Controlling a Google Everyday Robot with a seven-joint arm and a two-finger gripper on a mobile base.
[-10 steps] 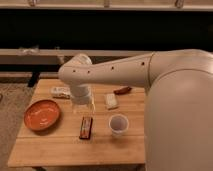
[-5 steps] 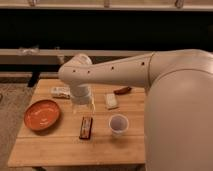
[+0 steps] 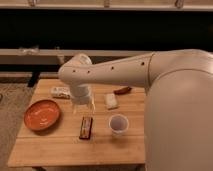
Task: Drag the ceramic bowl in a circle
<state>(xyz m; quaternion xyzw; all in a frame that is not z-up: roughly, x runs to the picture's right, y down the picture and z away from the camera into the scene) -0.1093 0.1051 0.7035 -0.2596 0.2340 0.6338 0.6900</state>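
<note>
ceramic bowl [image 3: 42,114] rests flat on the table [image 3: 60,150]. end effector [image 3: 84,106] hangs just right of the bowl, not touching it; it is part open. dark bar [image 3: 86,127] and white cup [image 3: 118,124] lie further right of the bowl.

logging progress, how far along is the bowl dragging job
Nothing looks done: the ceramic bowl sits untouched near the left edge of the table. In hand: the end effector hangs right of the bowl, apart from it. Left: reaching it and dragging the whole circle.
</note>
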